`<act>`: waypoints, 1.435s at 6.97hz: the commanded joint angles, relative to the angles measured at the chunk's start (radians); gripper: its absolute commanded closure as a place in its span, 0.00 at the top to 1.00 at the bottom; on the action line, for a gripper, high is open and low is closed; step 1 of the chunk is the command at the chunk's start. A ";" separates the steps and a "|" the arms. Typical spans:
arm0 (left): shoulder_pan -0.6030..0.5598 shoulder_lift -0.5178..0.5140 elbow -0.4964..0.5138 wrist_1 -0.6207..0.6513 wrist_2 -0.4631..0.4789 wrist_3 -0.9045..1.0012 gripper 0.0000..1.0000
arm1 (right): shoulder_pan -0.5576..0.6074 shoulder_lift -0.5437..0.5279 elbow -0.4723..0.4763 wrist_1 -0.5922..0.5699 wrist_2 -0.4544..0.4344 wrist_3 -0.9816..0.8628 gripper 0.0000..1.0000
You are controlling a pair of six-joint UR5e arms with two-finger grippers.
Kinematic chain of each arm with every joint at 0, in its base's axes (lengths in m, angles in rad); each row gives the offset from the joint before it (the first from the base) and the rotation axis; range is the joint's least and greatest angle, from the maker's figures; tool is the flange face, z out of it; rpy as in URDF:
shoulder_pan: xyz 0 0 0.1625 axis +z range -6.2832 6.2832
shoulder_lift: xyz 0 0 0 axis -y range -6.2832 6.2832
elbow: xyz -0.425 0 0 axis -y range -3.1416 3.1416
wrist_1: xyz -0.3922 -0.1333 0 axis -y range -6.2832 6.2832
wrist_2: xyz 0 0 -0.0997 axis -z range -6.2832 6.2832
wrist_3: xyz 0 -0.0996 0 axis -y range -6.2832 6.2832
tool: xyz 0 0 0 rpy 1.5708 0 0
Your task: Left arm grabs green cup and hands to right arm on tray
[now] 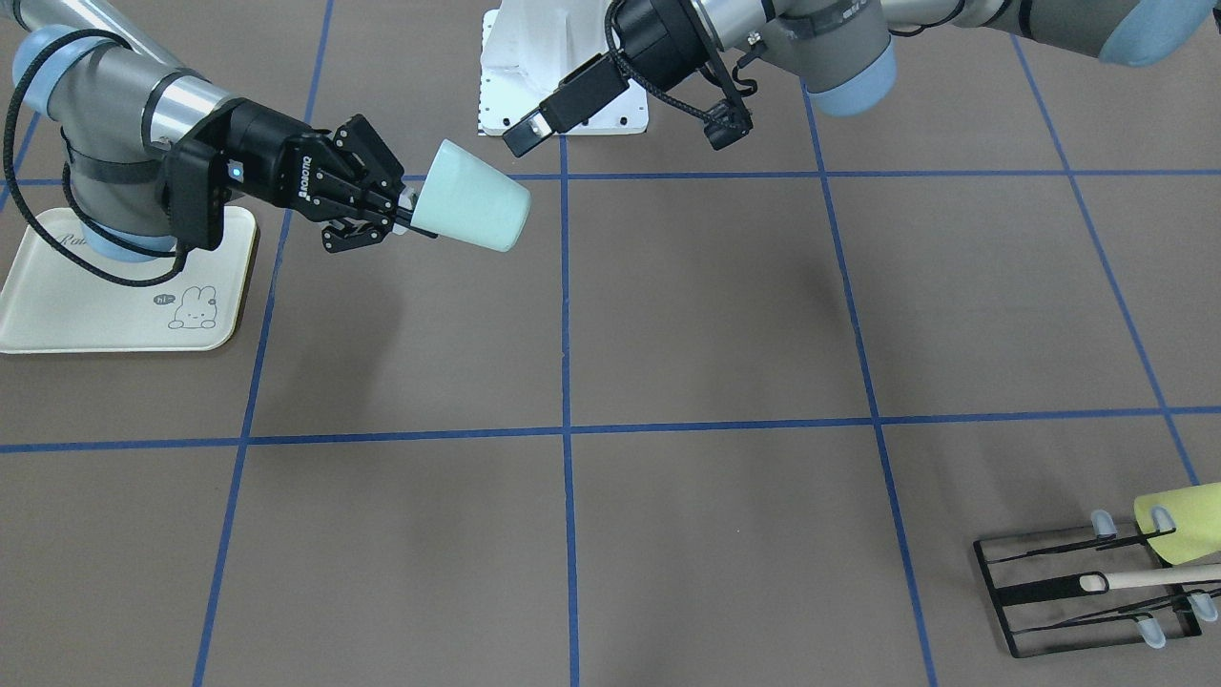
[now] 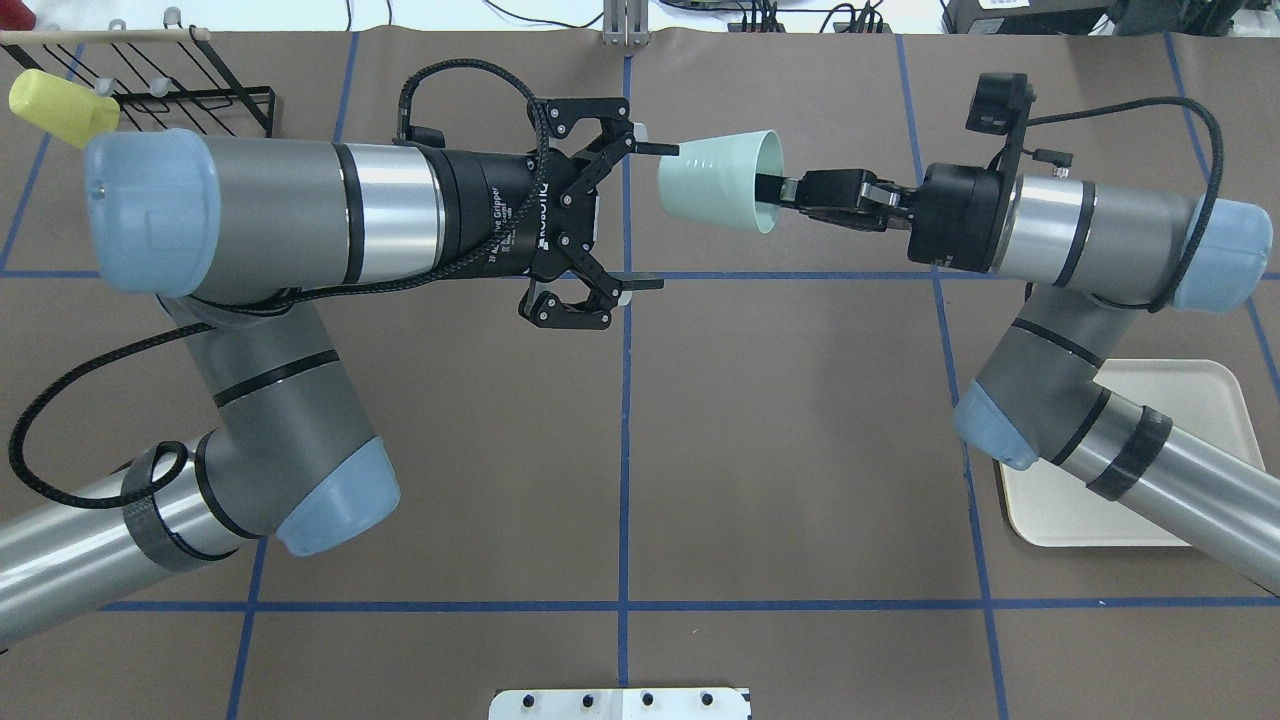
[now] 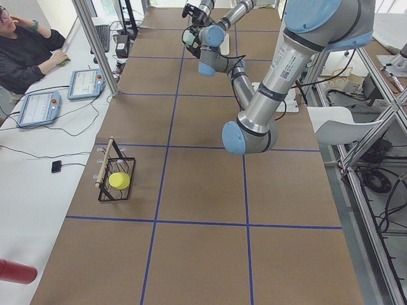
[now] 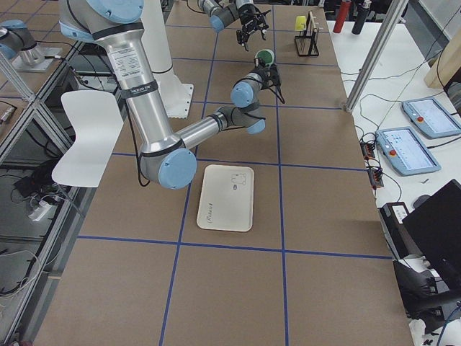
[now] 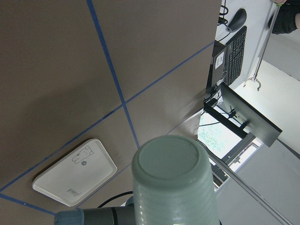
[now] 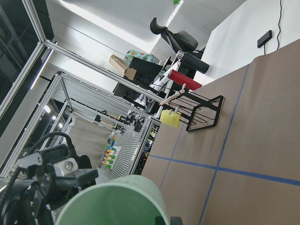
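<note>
The pale green cup (image 2: 712, 192) hangs on its side above the table's middle, with its base toward my left gripper. My right gripper (image 2: 775, 190) is shut on the cup's rim, one finger inside the mouth; it also shows in the front view (image 1: 408, 212) with the cup (image 1: 477, 208). My left gripper (image 2: 655, 216) is wide open just short of the cup's base and does not touch it. The left wrist view shows the cup's base (image 5: 168, 173) close ahead. The cream tray (image 2: 1200, 400) lies on the table under my right arm, also in the front view (image 1: 57, 315).
A black wire rack (image 1: 1078, 592) with a wooden bar stands at the table's far left corner (image 2: 200, 95), with a yellow-green cup (image 2: 60, 105) on it. The robot's white base plate (image 1: 534, 67) is at the table's near edge. An operator (image 3: 25, 51) sits beyond the far side.
</note>
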 commanded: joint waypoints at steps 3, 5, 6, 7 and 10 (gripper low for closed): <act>-0.009 0.007 0.003 0.090 0.002 0.417 1.00 | 0.180 -0.042 -0.067 -0.301 0.155 -0.389 0.00; -0.056 0.007 -0.014 0.242 0.000 0.686 1.00 | 0.239 -0.045 -0.051 -0.496 0.195 -0.530 0.00; -0.084 0.007 -0.032 0.324 -0.002 0.805 1.00 | 0.256 -0.068 -0.051 -0.567 0.193 -0.671 0.00; -0.107 0.007 -0.064 0.436 -0.002 0.923 1.00 | 0.294 -0.086 -0.051 -0.636 0.195 -0.777 0.00; -0.200 0.010 -0.124 0.711 0.000 1.229 0.99 | 0.348 -0.146 -0.018 -0.833 0.198 -0.957 0.00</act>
